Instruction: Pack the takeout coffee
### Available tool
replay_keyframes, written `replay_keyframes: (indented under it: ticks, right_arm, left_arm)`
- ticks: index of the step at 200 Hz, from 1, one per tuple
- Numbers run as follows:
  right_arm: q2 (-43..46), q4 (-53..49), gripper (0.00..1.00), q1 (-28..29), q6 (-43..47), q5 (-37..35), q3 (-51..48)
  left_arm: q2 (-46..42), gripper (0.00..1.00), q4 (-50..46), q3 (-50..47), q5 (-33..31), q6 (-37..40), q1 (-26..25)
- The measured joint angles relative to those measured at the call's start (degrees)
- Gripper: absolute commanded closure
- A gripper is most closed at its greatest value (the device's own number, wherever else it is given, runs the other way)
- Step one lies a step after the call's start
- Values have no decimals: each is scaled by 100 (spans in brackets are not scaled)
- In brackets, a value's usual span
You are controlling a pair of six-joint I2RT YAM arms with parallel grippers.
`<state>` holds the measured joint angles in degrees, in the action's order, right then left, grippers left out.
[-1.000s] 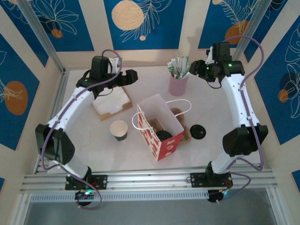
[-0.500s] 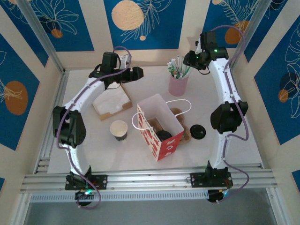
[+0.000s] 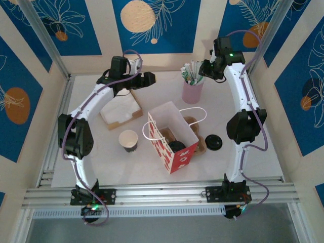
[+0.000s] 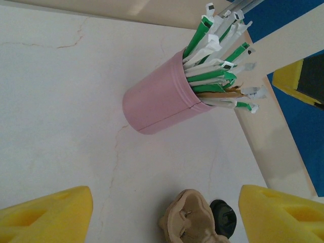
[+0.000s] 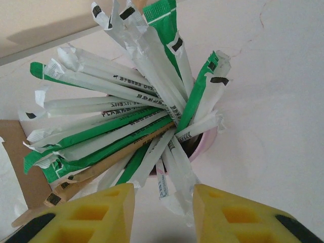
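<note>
1. Standing upright on the white table [image 3: 126, 169], we find the paper coffee cup [image 3: 128, 140], its top open, just left of the bag.
2. We see the red-and-white paper bag [image 3: 172, 136] standing near the table's middle, mouth open and handles loose. Inside it show a dark round shape and something brown; we cannot tell what they are.
3. We see a brown pulp cup carrier [image 3: 199, 139] just right of the bag, partly hidden behind it. A black lid [image 3: 213, 142] lies flat beside the carrier.
4. Behind the bag, we see a pink cup [image 3: 193, 91] packed with wrapped straws [image 5: 126, 116] in white, green and brown paper, fanned outward.
5. We see the right gripper [image 5: 164, 200] hanging directly over the pink cup. Its yellow fingers are partly apart, with a few straw ends lying loose in the gap and nothing pinched.
6. We see the left gripper [image 4: 166, 202] raised over the far left of the table, facing the pink cup. Its fingers are spread wide and empty.
7. Under that arm, we see a stack of white napkins [image 3: 120, 110] on a brown base, behind the coffee cup.
</note>
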<state>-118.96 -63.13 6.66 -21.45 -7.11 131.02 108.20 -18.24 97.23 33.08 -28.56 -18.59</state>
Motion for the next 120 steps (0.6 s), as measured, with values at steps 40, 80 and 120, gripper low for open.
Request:
replay_keyframes:
  ticks: [40,80,120]
  right_arm:
    - [0,-48,64,15,0,2,-39]
    - [-2,-76,66,31,0,15,-70]
    - [-17,-74,67,33,-2,138,-70]
  left_arm:
    - [0,25,72,0,17,-2,0]
    - [0,25,138,0,22,-4,0]
    - [0,25,155,-22,39,-4,0]
